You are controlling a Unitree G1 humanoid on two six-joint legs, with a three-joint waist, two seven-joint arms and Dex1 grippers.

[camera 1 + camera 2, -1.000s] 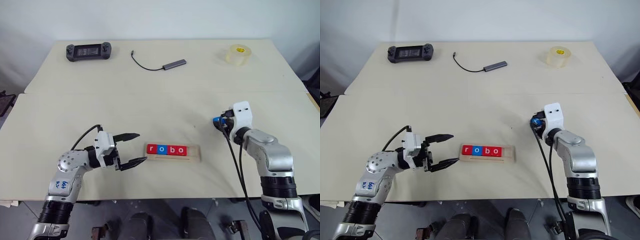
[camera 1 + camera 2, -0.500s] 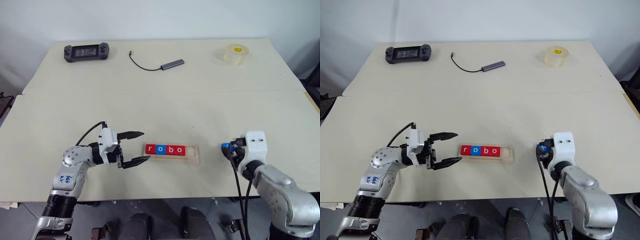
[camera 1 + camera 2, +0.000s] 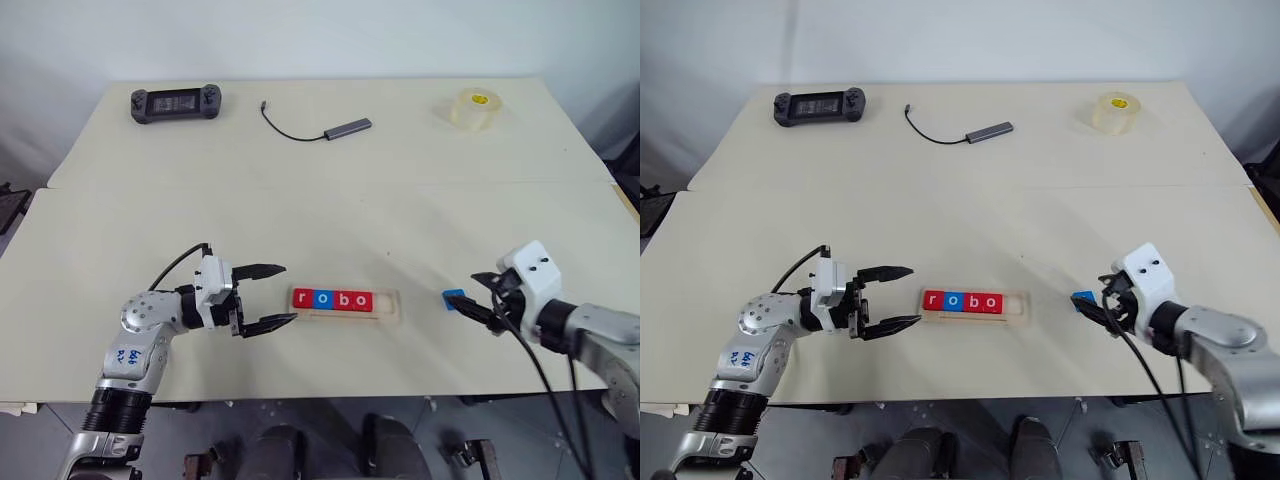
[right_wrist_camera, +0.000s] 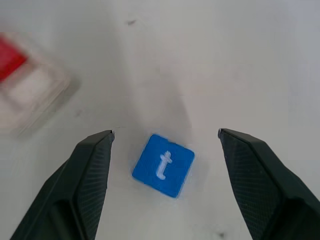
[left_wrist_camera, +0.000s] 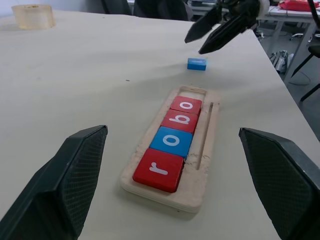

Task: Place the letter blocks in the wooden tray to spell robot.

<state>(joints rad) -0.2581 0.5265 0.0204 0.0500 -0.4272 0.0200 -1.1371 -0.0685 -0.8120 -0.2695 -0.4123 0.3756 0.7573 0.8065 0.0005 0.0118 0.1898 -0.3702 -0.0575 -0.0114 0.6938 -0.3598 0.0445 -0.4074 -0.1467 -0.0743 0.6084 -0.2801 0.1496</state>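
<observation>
Pale wooden tray (image 3: pixel 347 303) holding red and blue r-o-b-o tiles (image 3: pixel 332 299), blue t tile (image 4: pixel 163 164) lying free on cream surface (image 3: pixel 330 200) between spread right claw (image 4: pixel 162 150) fingers, left claw (image 3: pixel 272 296) spread beside tray.

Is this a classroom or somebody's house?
Probably an office or lab. Office chairs stand beside the big table, and a handheld controller, a tape roll and a cable adapter lie on it.

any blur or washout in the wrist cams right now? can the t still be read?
Right wrist view: t block sharp and readable; wooden tray end soft and washed out against the pale table. Left wrist view: tray letters crisp, the black fingers close to the lens, tape roll slightly soft.
</observation>
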